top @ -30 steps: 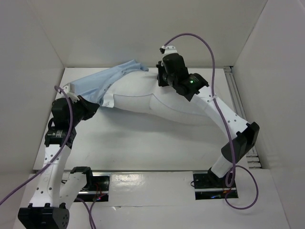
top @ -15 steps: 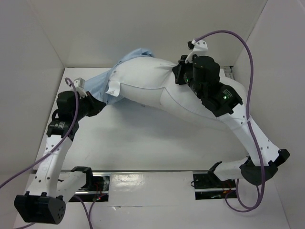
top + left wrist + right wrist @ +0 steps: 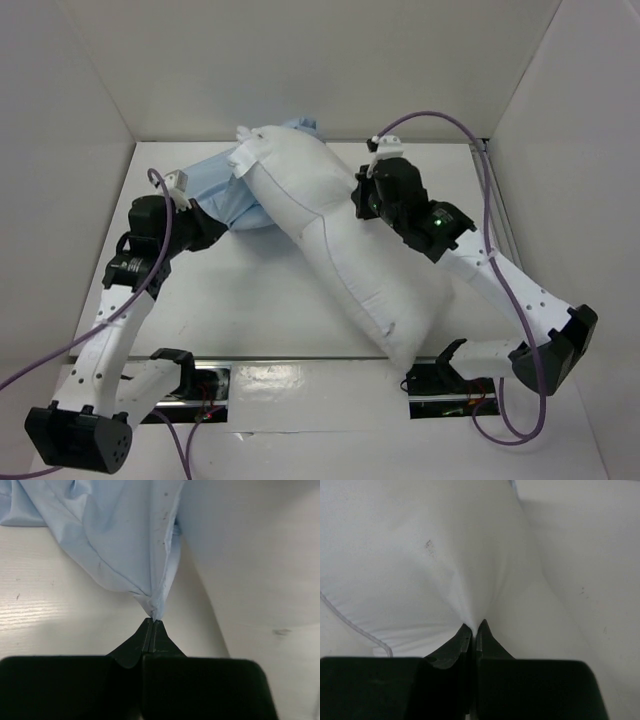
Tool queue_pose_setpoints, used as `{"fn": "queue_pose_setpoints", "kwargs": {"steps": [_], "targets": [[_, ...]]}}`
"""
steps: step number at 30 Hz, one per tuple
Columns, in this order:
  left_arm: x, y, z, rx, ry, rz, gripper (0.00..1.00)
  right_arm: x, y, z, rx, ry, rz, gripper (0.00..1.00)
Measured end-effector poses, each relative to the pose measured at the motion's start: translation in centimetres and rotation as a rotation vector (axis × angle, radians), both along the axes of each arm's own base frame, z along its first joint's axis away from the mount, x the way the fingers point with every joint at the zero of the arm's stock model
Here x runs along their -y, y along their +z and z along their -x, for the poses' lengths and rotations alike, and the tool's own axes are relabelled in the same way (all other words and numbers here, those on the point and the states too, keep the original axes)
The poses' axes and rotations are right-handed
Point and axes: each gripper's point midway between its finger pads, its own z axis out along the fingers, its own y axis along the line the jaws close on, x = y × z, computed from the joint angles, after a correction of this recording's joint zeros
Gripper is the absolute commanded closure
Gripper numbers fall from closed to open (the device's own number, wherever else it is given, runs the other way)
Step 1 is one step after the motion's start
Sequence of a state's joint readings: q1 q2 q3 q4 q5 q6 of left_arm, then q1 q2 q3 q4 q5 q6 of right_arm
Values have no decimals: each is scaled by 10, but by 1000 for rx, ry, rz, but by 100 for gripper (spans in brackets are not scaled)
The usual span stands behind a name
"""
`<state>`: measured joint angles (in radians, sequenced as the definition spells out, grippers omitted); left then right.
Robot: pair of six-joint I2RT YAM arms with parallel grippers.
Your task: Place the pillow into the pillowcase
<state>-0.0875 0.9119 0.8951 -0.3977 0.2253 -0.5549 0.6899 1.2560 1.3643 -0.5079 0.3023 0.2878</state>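
Currently: both fabrics pinched, pillow not in the case

White table (image 3: 260,310) carries everything. The large plump white rectangular fabric pillow (image 3: 340,250) lies diagonally across it, with one end by the right arm's base at the near edge. The other end is at the far centre, resting on bunched blue cloth.

The thin, limp, pale-blue speckled fabric pillowcase (image 3: 215,190) lies crumpled at far left, partly under the pillow's far end. Whether any corner of the pillow has entered its mouth: cannot tell.

Right gripper (image 3: 362,200): jaws fully closed, nipping a small fold of pillow cover on the upper long side. Creases in the cloth radiate from the tips in the right wrist view (image 3: 474,627).

Left gripper (image 3: 152,622): jaws fully closed on a gathered edge of the pillowcase, which is drawn to a point at the tips.

Handling judgement: the pillow is light, soft and bulky, and a cover-only pinch lets the filling sag and swing. A grip near a leading corner should steer better. The case is flimsy and collapses shut, so hold one layer of the hem to keep the mouth open.
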Motion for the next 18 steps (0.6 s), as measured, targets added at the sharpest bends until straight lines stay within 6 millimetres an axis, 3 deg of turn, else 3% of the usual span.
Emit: {"fn": "queue_pose_setpoints", "kwargs": {"steps": [2, 4, 9, 10, 12, 13, 14, 15, 16, 17, 18], "targets": [[1, 7, 5, 19, -6, 5, 100, -5, -29, 4, -50, 15, 28, 100], [1, 10, 9, 24, -8, 6, 100, -7, -45, 9, -72, 25, 46, 100], [0, 3, 21, -11, -6, 5, 100, 15, -47, 28, -89, 1, 79, 100], [-1, -1, 23, -21, -6, 4, 95, 20, -44, 32, -87, -2, 83, 100], [-1, -10, 25, -56, -6, 1, 77, 27, -36, 37, -77, -10, 92, 100], [-1, -16, 25, -83, -6, 0, 53, 31, -31, 37, -68, -19, 99, 100], [-1, -21, 24, -101, -10, -9, 42, 34, -26, 36, -59, -28, 106, 94], [-1, -27, 24, -126, -10, -11, 29, 37, -22, 35, -51, -41, 113, 84], [-1, -32, 24, -149, -6, -14, 19, 40, -19, 34, -47, -55, 125, 65], [-2, -37, 23, -172, 1, -18, 8, 42, -16, 33, -45, -68, 136, 57], [-3, -40, 23, -187, 2, -24, 8, 44, -11, 31, -34, -77, 144, 46]]}}
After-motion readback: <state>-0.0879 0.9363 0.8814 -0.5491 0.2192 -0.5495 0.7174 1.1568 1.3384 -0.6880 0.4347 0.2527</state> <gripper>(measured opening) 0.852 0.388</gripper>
